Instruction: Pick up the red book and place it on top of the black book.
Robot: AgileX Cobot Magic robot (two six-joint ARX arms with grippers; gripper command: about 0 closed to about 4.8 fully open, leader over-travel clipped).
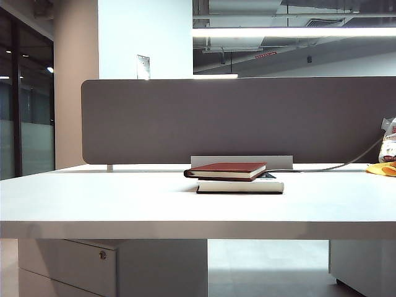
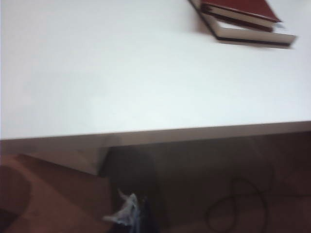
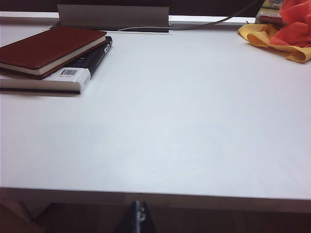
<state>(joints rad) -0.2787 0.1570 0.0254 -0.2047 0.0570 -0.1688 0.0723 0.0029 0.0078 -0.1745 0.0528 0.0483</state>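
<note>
Your thin maroon notebook (image 1: pixel 226 169) sits stacked on the thick black-covered book (image 1: pixel 241 186) by the tabletop's (image 1: pixel 93 198) far edge; right fingers (image 3: pixel 138 219) closed in front of the near edge, left fingers (image 2: pixel 130 209) unreadable there.

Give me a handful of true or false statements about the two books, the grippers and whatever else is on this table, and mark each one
1. The red book lies on top of the black book. True.
2. The red book stands upright against the grey partition. False: it lies flat on the black book.
3. The right gripper holds the red book. False: it is shut on nothing, back at the near edge of the white table, apart from the books.
4. A yellow and orange cloth lies at the table's far right. True.
5. The left gripper rests on the books. False: it hangs in front of the table's near edge, too blurred to read its jaws.
</note>
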